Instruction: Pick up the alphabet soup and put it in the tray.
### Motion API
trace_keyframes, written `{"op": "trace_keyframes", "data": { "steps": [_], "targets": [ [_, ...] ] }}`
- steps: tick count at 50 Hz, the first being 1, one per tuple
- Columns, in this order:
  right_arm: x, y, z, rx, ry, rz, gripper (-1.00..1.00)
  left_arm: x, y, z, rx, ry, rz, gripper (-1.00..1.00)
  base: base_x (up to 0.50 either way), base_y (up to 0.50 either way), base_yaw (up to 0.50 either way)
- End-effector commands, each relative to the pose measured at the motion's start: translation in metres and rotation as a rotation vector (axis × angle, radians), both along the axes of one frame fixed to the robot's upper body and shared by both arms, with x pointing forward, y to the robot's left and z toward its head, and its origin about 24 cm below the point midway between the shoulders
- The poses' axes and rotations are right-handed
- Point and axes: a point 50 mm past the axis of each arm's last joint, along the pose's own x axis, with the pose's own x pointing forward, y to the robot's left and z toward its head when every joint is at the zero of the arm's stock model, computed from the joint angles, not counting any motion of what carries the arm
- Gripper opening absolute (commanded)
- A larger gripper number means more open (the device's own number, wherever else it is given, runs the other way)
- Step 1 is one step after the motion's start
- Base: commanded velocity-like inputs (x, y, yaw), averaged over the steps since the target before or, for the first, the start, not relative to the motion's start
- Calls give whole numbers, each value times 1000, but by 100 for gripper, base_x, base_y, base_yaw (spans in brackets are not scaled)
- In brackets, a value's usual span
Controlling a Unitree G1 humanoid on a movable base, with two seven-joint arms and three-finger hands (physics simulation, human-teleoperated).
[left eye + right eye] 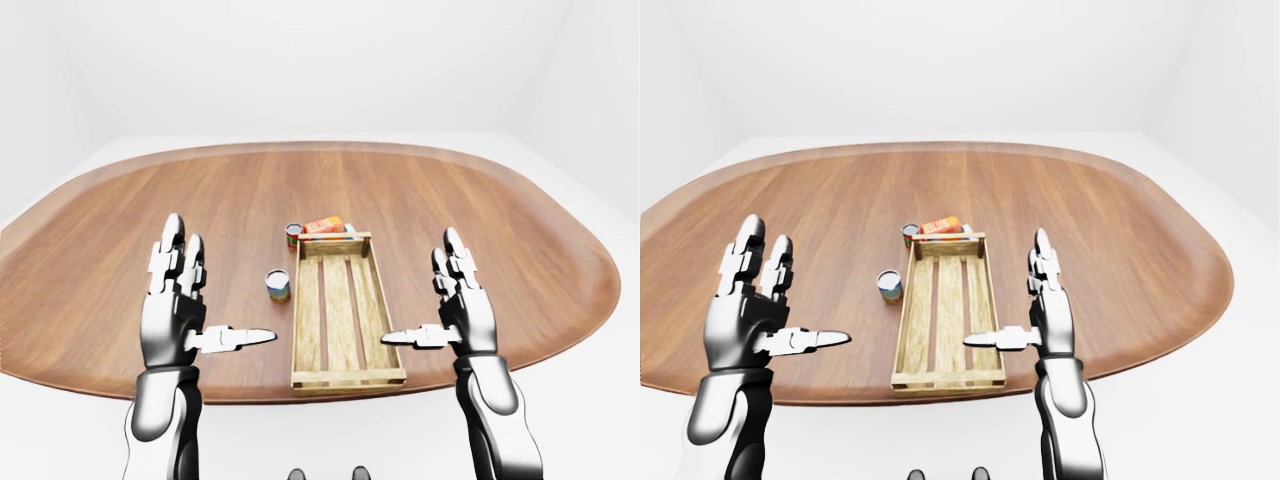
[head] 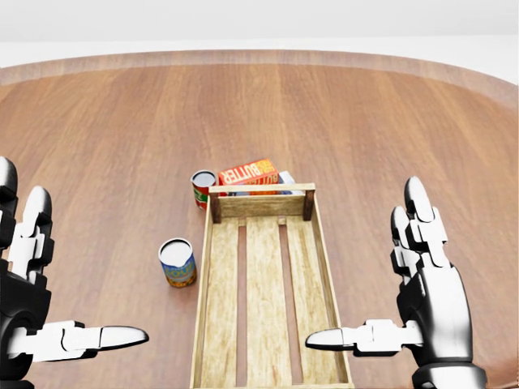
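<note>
A small can with a blue, white and orange label (image 2: 178, 262), which I take for the alphabet soup, stands upright on the wooden table just left of the slatted wooden tray (image 2: 261, 190). The tray holds nothing. My left hand (image 1: 220, 285) is open, fingers spread upward, below and to the left of the can and apart from it. My right hand (image 1: 420, 290) is open too, at the tray's lower right, with its thumb pointing toward the tray.
A second can with a red label (image 2: 203, 188) stands at the tray's upper left corner. An orange butter box (image 2: 248, 173) lies against the tray's top end. The oval table's edge (image 1: 300, 395) runs just below the tray.
</note>
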Motion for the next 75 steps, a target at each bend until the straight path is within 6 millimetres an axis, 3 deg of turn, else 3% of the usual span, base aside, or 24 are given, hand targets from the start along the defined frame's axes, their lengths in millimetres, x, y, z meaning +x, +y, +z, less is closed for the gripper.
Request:
{"op": "trace_keyframes", "data": {
  "steps": [1, 15, 36, 45, 49, 52, 56, 57, 60, 65, 67, 72, 73, 75],
  "targets": [
    [0, 1, -1, -5, 3, 5, 100, -1, 0, 1, 0, -7, 1, 100, 50, -23, 0],
    [1, 2, -3, -19, 13, 7, 100, -1, 0, 1, -2, -5, 1, 100, 47, -29, 0],
    [6, 9, -8, -25, 35, 23, 100, -2, 5, 5, -9, -27, 1, 100, 50, 1, 0],
    [-1, 10, -1, -7, 3, 25, 100, -4, 6, 1, 15, -4, 7, 100, 0, 0, 0],
    [0, 10, 1, -5, -6, 24, 100, 2, 2, 2, 140, 12, -27, 100, 0, 0, 0],
    [1, 9, 1, -4, -6, 24, 100, 6, -4, 13, 366, -1, -66, 100, 0, 0, 0],
    [0, 7, 1, -3, -5, 20, 100, 15, -4, 5, 603, 81, -32, 100, 0, 0, 0],
    [-1, 8, 3, 0, -12, 19, 100, 20, -5, 9, 719, 85, -21, 100, 0, 0, 0],
    [-3, 9, 6, -5, -24, 20, 100, 27, -3, 18, 853, 86, 15, 100, 0, 0, 0],
    [-3, 8, 5, -4, -21, 18, 100, 34, -5, 13, 981, 163, -20, 100, 0, 0, 0],
    [2, 9, 0, 6, -3, 25, 100, 46, 2, 5, 1035, 223, -2, 100, 0, 0, 0],
    [0, 12, 2, 4, -8, 32, 100, 46, 14, 11, 1193, 292, 62, 100, 0, 0, 0],
    [-2, 10, 3, 4, -13, 29, 100, 48, 18, 0, 1188, 332, 68, 100, 0, 0, 0],
    [-2, 10, 5, 3, -24, 28, 100, 51, 18, 14, 1272, 335, 85, 100, 0, 0, 0]
  ]
}}
